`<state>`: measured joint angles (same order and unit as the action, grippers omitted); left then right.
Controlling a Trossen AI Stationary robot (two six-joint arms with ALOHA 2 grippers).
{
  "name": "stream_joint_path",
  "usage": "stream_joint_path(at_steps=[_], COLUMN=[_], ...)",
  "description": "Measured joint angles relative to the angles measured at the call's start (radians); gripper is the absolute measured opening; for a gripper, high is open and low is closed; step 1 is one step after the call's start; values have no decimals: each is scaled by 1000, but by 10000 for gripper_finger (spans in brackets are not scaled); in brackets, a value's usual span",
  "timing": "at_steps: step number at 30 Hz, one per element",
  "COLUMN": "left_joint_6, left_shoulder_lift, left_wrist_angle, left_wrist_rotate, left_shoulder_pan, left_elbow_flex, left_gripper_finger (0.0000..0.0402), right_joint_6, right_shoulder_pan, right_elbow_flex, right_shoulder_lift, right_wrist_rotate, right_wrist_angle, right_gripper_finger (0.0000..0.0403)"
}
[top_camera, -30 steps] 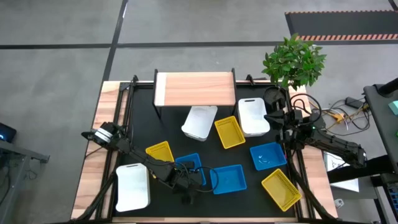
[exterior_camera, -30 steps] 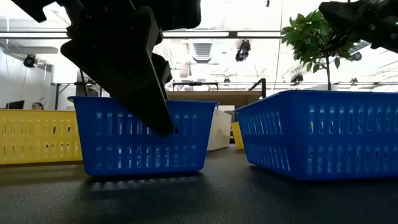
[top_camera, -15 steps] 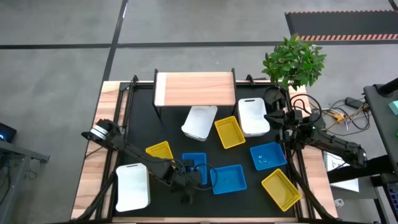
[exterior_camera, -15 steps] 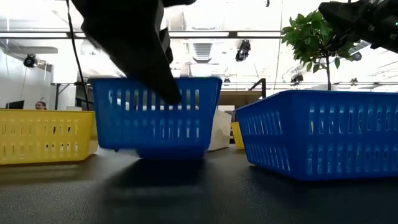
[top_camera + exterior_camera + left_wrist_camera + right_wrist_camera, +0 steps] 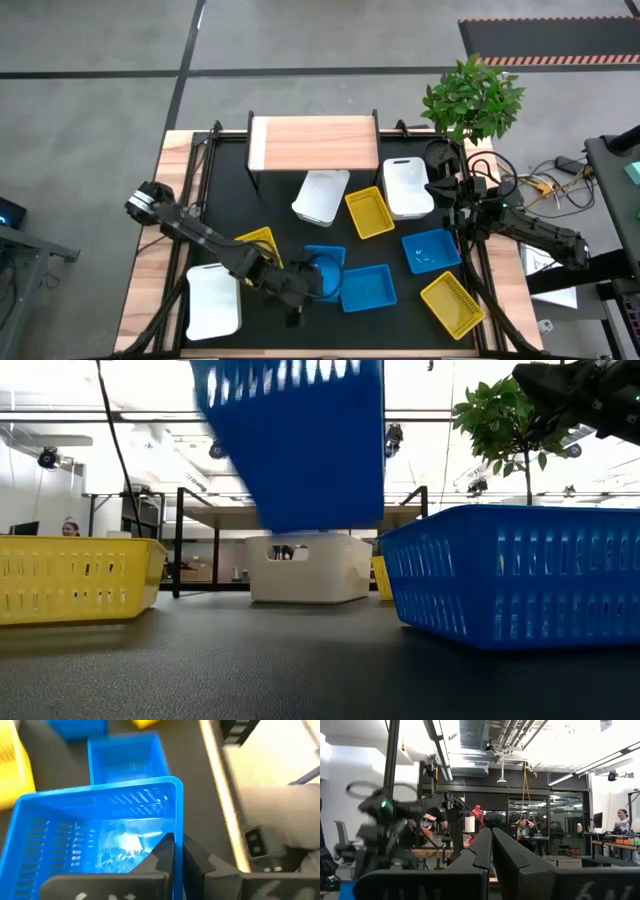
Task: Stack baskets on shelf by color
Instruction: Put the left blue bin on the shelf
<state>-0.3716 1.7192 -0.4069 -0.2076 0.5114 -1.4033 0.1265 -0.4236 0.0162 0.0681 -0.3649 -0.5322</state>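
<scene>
Left gripper (image 5: 174, 851): jaws clamped on the rim wall of a blue basket (image 5: 95, 835), one finger inside, one outside. Only the left wrist view shows this grip. High view has the same gripper (image 5: 312, 281) over the front-middle of the black surface (image 5: 225, 215), basket partly hidden beneath the arm. Low view settles the height: held basket (image 5: 300, 440) hangs clear of the surface, tilted, and blurred.

Second blue basket (image 5: 367, 287) sits just beside the held one. Third blue basket (image 5: 431, 250) lies farther right.

Right gripper (image 5: 491, 851): jaws pressed together, holding nothing, pointing level into the room. High view puts the right arm (image 5: 500, 220) at the right edge of the surface.

Shelf (image 5: 314, 143) at the back edge, plank top bare. Two white baskets (image 5: 321, 196) (image 5: 407, 186) in front of it, a yellow basket (image 5: 368, 212) between them. Another yellow basket (image 5: 257, 243) beside the left arm, a third (image 5: 452, 304) at front right. Third white basket (image 5: 213, 300) at front left, on the black surface by its left edge.

Potted plant (image 5: 471, 97) at the back right corner. Room behind: ceiling lights, exposed ducts, a seated person (image 5: 621, 822) far off in the right wrist view.
</scene>
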Motion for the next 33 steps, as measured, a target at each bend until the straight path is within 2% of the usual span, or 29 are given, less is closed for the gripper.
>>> stream_joint_path(at_steps=[5, 9, 11, 14, 16, 18, 20, 23, 28, 33], left_joint_6=[154, 358, 473, 608, 650, 668, 678, 730, 821, 837], left_shoulder_lift=[-64, -132, -166, -226, -257, -291, -312, -337, -347, -343], left_wrist_angle=[-1, -5, -24, -133, -202, -276, -307, -337, -330, -242], left_wrist_rotate=[-39, -100, -156, -302, -392, -431, -423, -353, -139, 4], left_shoulder_pan=[2, 2, -6, -30, -68, -129, -213, -366, -627, -798], left_elbow_flex=[-60, -77, -75, -64, -60, -49, -41, -10, 40, 87], left_gripper_finger=[0, 0, 0, 0, 0, 0, 0, 0, 0, 0], right_joint_6=[0, -11, -10, -17, -26, -31, -34, -34, -34, -34], right_shoulder_pan=[0, 0, 0, 0, 0, 0, 0, 0, 0, 0], right_elbow_flex=[0, 0, 0, 0, 0, 0, 0, 0, 0, 0], right_shoulder_lift=[0, 0, 0, 0, 0, 0, 0, 0, 0, 0], right_wrist_rotate=[0, 0, 0, 0, 0, 0, 0, 0, 0, 0], right_wrist_angle=[0, 0, 0, -1, -1, -1, -2, -5, -5, -5], right_gripper_finger=[9, 9, 9, 9, 9, 9, 9, 9, 9, 9])
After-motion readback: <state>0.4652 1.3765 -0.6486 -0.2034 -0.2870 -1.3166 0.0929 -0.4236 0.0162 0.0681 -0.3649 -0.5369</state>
